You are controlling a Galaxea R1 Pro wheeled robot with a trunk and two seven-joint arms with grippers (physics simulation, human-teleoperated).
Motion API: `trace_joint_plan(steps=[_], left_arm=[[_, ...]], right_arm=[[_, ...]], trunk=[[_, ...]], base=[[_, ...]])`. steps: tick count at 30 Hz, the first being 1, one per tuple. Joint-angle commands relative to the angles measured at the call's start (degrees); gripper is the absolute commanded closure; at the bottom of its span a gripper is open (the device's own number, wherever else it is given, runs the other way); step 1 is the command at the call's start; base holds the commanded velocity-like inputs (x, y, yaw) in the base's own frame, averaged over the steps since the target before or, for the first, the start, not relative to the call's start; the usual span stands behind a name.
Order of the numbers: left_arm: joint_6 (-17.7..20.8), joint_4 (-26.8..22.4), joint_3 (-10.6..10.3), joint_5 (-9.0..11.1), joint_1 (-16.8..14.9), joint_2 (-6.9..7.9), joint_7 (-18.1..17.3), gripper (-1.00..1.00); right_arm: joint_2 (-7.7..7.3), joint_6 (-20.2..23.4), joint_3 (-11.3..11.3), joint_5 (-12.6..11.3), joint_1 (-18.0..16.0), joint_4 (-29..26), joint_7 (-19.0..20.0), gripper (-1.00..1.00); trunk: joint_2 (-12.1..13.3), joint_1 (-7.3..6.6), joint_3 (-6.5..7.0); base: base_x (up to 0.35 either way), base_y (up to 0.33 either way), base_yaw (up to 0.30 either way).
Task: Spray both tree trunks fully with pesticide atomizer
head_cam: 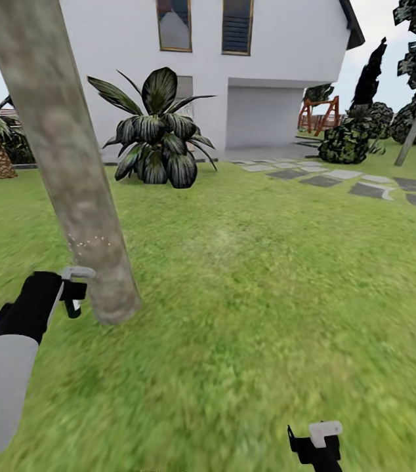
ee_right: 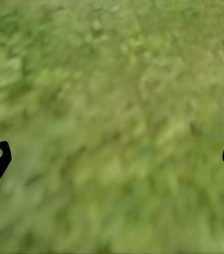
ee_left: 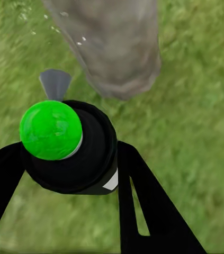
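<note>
Atomizer (ee_left: 64,143): held between the left gripper's (ee_left: 69,174) black fingers (ee_left: 143,201), at the left of the scene, just beside the trunk base.
Axis: the left wrist view looks down its length; green cap nearest the camera, grey nozzle (ee_left: 55,83) pointing at the tree trunk (ee_left: 117,47).
Trunk: leaning column (head_cam: 57,151) on the lawn (head_cam: 267,295); pale specks (head_cam: 88,242) low on the bark.
Head view: grey nozzle tip (head_cam: 78,271) beside the bark; atomizer body hidden.
Right gripper (ee_right: 112,159): fingers wide apart, nothing between them, over grass at near right.
Far: white house (head_cam: 273,59), broad-leaved plant (head_cam: 159,131).
</note>
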Motion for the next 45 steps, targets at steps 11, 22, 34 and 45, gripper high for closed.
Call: trace_joint_plan(steps=[11, 22, 34, 45], left_arm=[[-0.1, 0.1, 0.5, -0.8, -0.1, 0.37, 0.4, 1.0], [-0.7, 4.4, 0.0, -0.9, 0.7, -5.54, 0.6, 1.0], [-1.0, 4.6, -0.1, -0.7, 2.9, -8.15, 1.3, 1.0], [-1.1, 4.6, 0.5, -0.6, 4.0, 1.19, 2.8, 1.0]], right_arm=[[0.0, 0.0, 0.0, 0.0, 0.0, 0.0, 0.0, -1.0], [0.0, 0.0, 0.0, 0.0, 0.0, 0.0, 0.0, -1.0], [0.0, 0.0, 0.0, 0.0, 0.0, 0.0, 0.0, -1.0], [0.0, 0.0, 0.0, 0.0, 0.0, 0.0, 0.0, -1.0]], trunk=[[0.0, 0.0, 0.0], [0.0, 0.0, 0.0], [0.0, 0.0, 0.0], [0.0, 0.0, 0.0]], base=[[0.164, -0.232, 0.278], [0.239, -0.181, 0.278], [0.149, -0.235, 0.081], [0.207, -0.17, 0.0]])
